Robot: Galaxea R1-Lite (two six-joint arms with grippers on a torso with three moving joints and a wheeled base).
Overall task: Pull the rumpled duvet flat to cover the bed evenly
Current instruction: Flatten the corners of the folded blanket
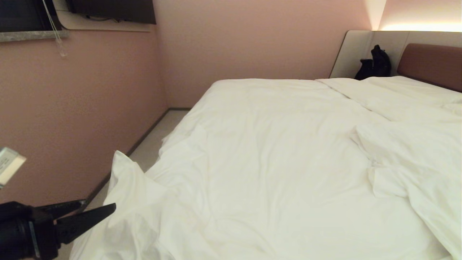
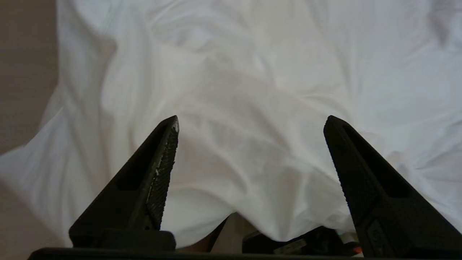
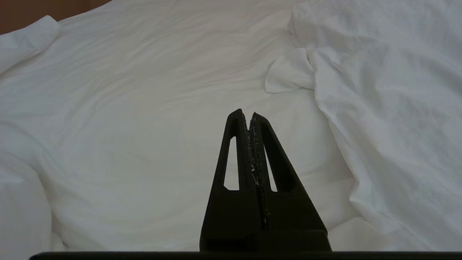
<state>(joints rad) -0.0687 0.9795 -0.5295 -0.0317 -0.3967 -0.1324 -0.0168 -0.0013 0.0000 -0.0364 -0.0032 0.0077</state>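
The white duvet (image 1: 274, 159) lies over the bed (image 1: 429, 65), softly wrinkled. Its near left corner (image 1: 124, 173) stands up in a peak over the bed's side. A rumpled fold (image 1: 415, 162) is bunched at the right. My left gripper (image 1: 100, 206) is at the lower left, just beside that corner, open. In the left wrist view the left gripper (image 2: 252, 121) has its fingers (image 2: 162, 169) spread wide, with the duvet's edge (image 2: 252, 202) beyond them and not pinched. The right gripper (image 3: 249, 113) is shut and empty, above the flat white cloth (image 3: 144, 126) next to the fold (image 3: 379, 90).
A pink wall (image 1: 79, 108) runs close along the bed's left side, with a narrow strip of floor (image 1: 151, 144) between. White bedding lies at the headboard end. A black bag (image 1: 375, 66) sits by the headboard panel.
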